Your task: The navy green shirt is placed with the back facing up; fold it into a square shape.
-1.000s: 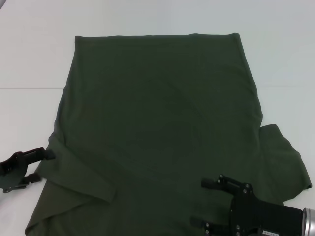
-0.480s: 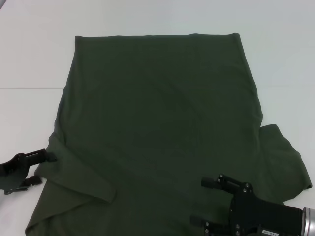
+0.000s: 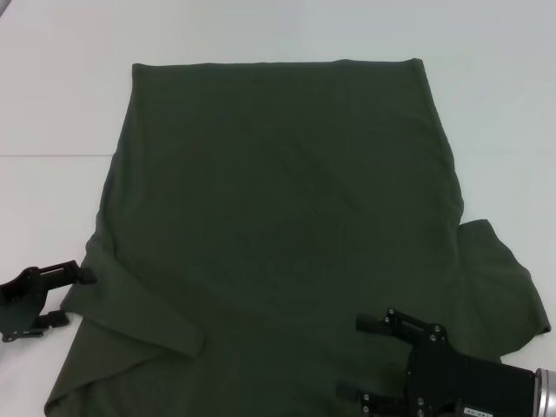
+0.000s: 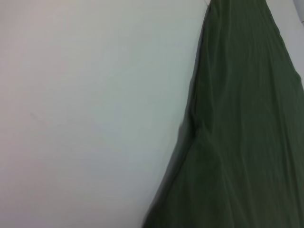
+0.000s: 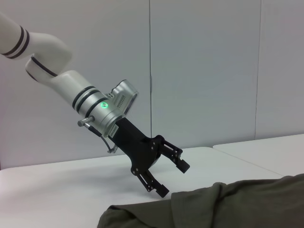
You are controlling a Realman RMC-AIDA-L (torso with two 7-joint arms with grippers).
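The navy green shirt (image 3: 278,217) lies flat on the white table, plain back up, hem at the far side. Its left sleeve (image 3: 139,308) is folded in over the body, and its right sleeve (image 3: 499,287) sticks out sideways. My left gripper (image 3: 74,297) is open at the shirt's near-left edge, beside the folded sleeve, with nothing between its fingers. The right wrist view shows that left gripper (image 5: 173,179) tilted down just over the table, next to the bunched shirt (image 5: 213,206). My right gripper (image 3: 352,358) is open above the shirt's near-right part.
The white table (image 3: 52,104) surrounds the shirt, with a seam line (image 3: 52,155) across it. In the left wrist view, bare table (image 4: 85,104) lies beside the shirt's edge (image 4: 237,133). A grey wall (image 5: 204,61) stands behind the table.
My left gripper has not moved from the shirt's edge, still open. The right gripper and the shirt have not moved.
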